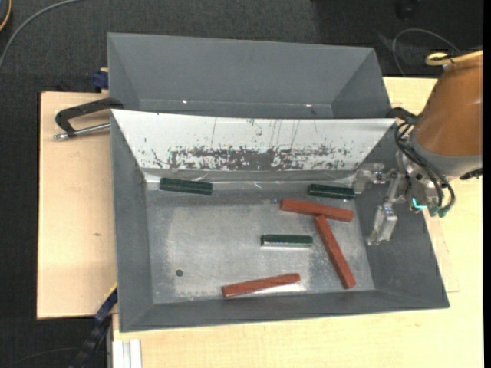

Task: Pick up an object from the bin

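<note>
My gripper hangs over the bin's right sloping wall, just right of the floor. Near it is a red bar lying at a slant on the floor, a little to its left. A second red bar lies across that bar's upper end. A short dark green bar rests against the back wall, up and to the left of the gripper. Nothing shows in the gripper's grasp.
Another dark green bar lies mid-floor. A third red bar lies near the front wall and a further dark green bar at the back left. A small dark dot sits on the floor's left part.
</note>
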Robot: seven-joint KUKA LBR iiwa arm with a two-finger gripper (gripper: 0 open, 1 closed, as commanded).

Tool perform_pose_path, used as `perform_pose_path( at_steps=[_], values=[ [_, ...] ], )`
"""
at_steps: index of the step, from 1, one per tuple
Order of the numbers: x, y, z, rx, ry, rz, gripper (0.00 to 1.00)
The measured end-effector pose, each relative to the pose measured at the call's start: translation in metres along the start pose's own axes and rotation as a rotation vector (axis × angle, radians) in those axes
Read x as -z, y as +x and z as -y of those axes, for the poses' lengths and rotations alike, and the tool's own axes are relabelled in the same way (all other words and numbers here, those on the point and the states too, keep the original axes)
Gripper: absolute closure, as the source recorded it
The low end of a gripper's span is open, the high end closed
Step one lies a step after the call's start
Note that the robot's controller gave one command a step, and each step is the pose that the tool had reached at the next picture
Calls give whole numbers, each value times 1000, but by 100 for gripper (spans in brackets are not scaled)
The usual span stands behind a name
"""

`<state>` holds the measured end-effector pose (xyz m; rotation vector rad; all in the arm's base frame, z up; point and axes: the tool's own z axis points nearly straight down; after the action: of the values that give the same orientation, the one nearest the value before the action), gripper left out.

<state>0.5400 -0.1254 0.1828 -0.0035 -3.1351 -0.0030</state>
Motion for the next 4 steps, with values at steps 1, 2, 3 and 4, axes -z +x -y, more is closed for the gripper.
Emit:
perform_pose_path(
  at_steps=[1,2,3,4],
  values=[
    [-58,-50,-85,-126,-4,9,0],
    [-65,-34,-111,-328,-2,6,0],
    [-55,-5,-125,-373,-1,5,0],
    [-114,10,-137,-475,-1,5,0]
  ],
)
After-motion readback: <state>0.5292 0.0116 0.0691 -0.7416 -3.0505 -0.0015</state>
